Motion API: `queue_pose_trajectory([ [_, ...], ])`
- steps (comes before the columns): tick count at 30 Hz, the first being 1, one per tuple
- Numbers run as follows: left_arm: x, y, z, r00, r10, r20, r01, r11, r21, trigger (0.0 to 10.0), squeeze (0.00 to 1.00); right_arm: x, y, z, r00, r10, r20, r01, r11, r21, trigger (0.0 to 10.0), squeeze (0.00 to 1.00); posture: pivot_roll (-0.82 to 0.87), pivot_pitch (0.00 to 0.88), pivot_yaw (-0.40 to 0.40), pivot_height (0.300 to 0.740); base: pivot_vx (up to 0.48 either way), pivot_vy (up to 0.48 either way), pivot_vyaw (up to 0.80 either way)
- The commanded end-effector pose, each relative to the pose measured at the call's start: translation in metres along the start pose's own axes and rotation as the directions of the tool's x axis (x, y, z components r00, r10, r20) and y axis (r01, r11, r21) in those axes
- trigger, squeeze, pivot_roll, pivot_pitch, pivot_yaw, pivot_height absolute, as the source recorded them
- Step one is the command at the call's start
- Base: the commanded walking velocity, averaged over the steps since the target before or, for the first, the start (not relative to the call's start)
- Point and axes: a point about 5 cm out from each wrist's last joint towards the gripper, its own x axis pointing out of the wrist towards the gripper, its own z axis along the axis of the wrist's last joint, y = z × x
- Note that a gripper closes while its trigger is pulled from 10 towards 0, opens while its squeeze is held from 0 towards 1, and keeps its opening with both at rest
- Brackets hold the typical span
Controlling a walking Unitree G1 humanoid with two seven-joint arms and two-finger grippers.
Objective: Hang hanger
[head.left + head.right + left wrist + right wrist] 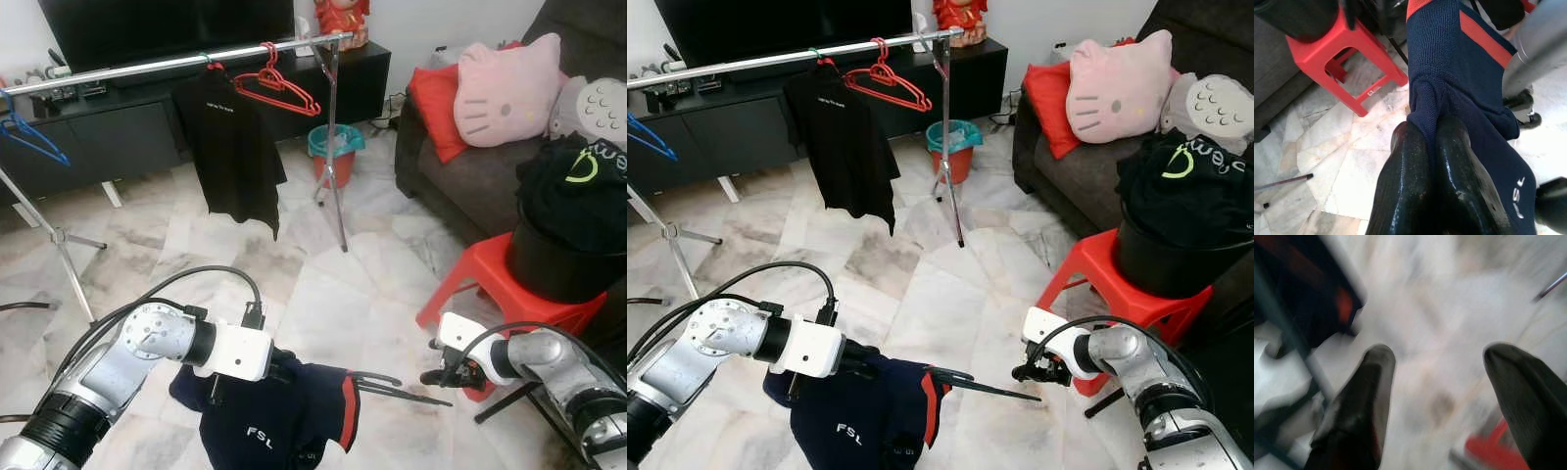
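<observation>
Two grippers hang low over your marble floor, and one of them has cloth in it. Your left gripper is pinched tight on a fold of the navy shirt, the one with the red sleeve stripe and white "FSL" lettering, and holds it just above the tiles in front of you. A dark hanger pokes out of that shirt toward your right side, its thin arm reaching into the gap between both arms. Your right gripper sits near the hanger's tip with its fingers spread wide apart and nothing between them; the wrist picture there is blurred. Just beside that arm stands a red plastic stool carrying a black bucket draped with a black garment. Farther ahead you see the silver clothes rail, well apart from the shirt you hold. On it hang a black T-shirt and, just beside it, a bare red hanger; a blue hanger hangs at the rail's far left end. Behind the rail's right leg stands a small teal and red bin. A dark sofa on your right holds a red cushion and a pink cat-face pillow
</observation>
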Motion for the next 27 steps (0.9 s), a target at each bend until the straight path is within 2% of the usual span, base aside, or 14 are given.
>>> queue_pose_trajectory([
  [1,-0.001,0.002,-0.002,0.999,0.039,-0.006,-0.039,0.999,-0.019,10.0,0.0,-0.007,-0.017,0.02,0.98,-0.14,0.14,0.137,0.99,0.035,10.0,0.0,0.0,0.0,0.025,0.74,0.0,0.0,0.0],
  [2,-0.001,0.001,-0.002,0.999,0.039,-0.008,-0.039,0.999,-0.022,10.0,0.0,-0.012,-0.024,0.025,0.958,-0.219,0.186,0.217,0.976,0.031,10.0,0.0,0.0,0.0,0.029,0.74,0.0,0.0,0.0],
  [5,0.002,-0.002,-0.004,0.999,0.032,-0.009,-0.032,0.999,-0.034,10.0,0.0,-0.036,-0.052,0.03,0.841,-0.491,0.228,0.486,0.87,0.083,10.0,0.0,-0.01,0.0,0.037,0.74,0.0,0.0,0.0],
  [6,0.002,-0.003,-0.004,1.0,0.029,-0.008,-0.03,0.999,-0.035,10.0,0.0,-0.04,-0.057,0.03,0.815,-0.533,0.226,0.525,0.845,0.1,10.0,0.0,-0.01,0.0,0.037,0.74,0.0,0.0,0.0],
  [7,0.005,-0.004,-0.004,1.0,0.028,-0.006,-0.028,0.999,-0.038,10.0,0.0,-0.046,-0.061,0.032,0.786,-0.56,0.262,0.537,0.829,0.158,10.0,0.0,-0.01,0.0,0.036,0.74,0.0,0.0,0.0],
  [8,0.005,-0.004,-0.004,1.0,0.028,-0.006,-0.028,0.999,-0.038,10.0,0.0,-0.046,-0.061,0.032,0.786,-0.56,0.262,0.537,0.829,0.158,10.0,0.0,-0.01,0.0,0.036,0.74,0.0,0.0,0.0],
  [9,0.007,-0.003,-0.004,0.999,0.041,-0.01,-0.041,0.998,-0.041,10.0,0.0,-0.044,-0.055,0.038,0.796,-0.499,0.342,0.456,0.867,0.204,10.0,0.0,-0.01,0.0,0.038,0.74,0.0,0.0,0.0],
  [12,0.011,0.003,-0.006,0.995,0.096,-0.025,-0.098,0.992,-0.076,10.0,0.0,-0.033,-0.031,0.045,0.847,-0.288,0.448,0.246,0.957,0.152,10.0,0.0,-0.01,0.0,0.039,0.74,0.0,0.0,0.0],
  [15,0.011,0.006,-0.008,0.994,0.109,-0.022,-0.111,0.987,-0.113,10.0,0.0,-0.025,-0.006,0.045,0.881,-0.069,0.468,0.047,0.997,0.059,10.0,0.0,-0.01,0.0,0.038,0.74,0.0,0.0,0.0],
  [16,0.009,0.012,-0.007,0.993,0.119,-0.01,-0.119,0.983,-0.138,10.0,0.0,-0.023,0.009,0.044,0.887,0.09,0.452,-0.1,0.995,-0.002,10.0,0.0,-0.01,0.0,0.045,0.74,0.0,0.0,0.0],
  [17,0.009,0.012,-0.007,0.993,0.119,-0.01,-0.119,0.983,-0.138,10.0,0.0,-0.023,0.009,0.044,0.887,0.09,0.452,-0.1,0.995,-0.002,10.0,0.0,-0.01,0.0,0.045,0.74,0.0,0.0,0.0],
  [19,0.006,0.021,-0.002,0.991,0.131,0.033,-0.124,0.978,-0.167,10.0,0.0,-0.028,0.017,0.037,0.888,0.223,0.402,-0.223,0.974,-0.046,10.0,0.0,-0.01,0.0,0.041,0.74,0.0,0.0,0.0],
  [22,0.003,0.023,0.002,0.992,0.115,0.055,-0.103,0.979,-0.177,10.0,0.0,-0.034,0.015,0.031,0.903,0.245,0.352,-0.233,0.969,-0.078,10.0,0.0,-0.01,0.0,0.04,0.74,0.0,0.0,0.0],
  [27,0.0,0.019,0.0,0.996,0.077,0.04,-0.069,0.982,-0.177,10.0,0.0,-0.048,0.013,0.029,0.892,0.3,0.339,-0.29,0.954,-0.079,10.0,0.0,-0.02,0.0,0.043,0.74,0.0,0.0,0.0],
])
